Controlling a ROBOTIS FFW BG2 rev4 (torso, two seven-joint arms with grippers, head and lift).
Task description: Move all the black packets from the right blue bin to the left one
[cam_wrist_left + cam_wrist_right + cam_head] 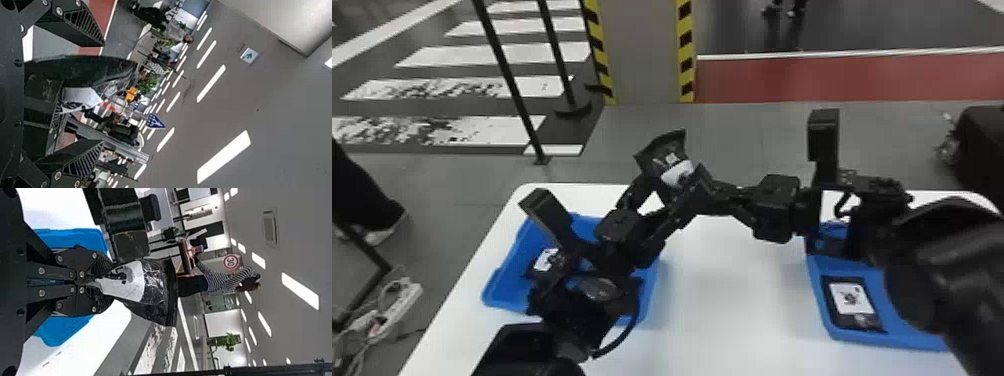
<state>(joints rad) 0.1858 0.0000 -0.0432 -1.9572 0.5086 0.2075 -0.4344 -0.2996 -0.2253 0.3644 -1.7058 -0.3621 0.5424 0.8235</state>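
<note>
One packet (pixel 166 286), aloft, pinched by the right gripper (pixel 98 282); left gripper (pixel 103 93) wide, fingers astride it. Handover, seemingly: best to close the left squarely and firmly before the right lets go. Label (pixel 127 286): white, printed. Head view, from packet: left bin (pixel 499 297), 7 o'clock; right bin (pixel 907 339), 4 o'clock, holding another packet (pixel 853 305), likewise labelled.

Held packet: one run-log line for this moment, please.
right end effector shut on held packet | left end effector open around it | left bin: packet inside | right bin: packet inside
</note>
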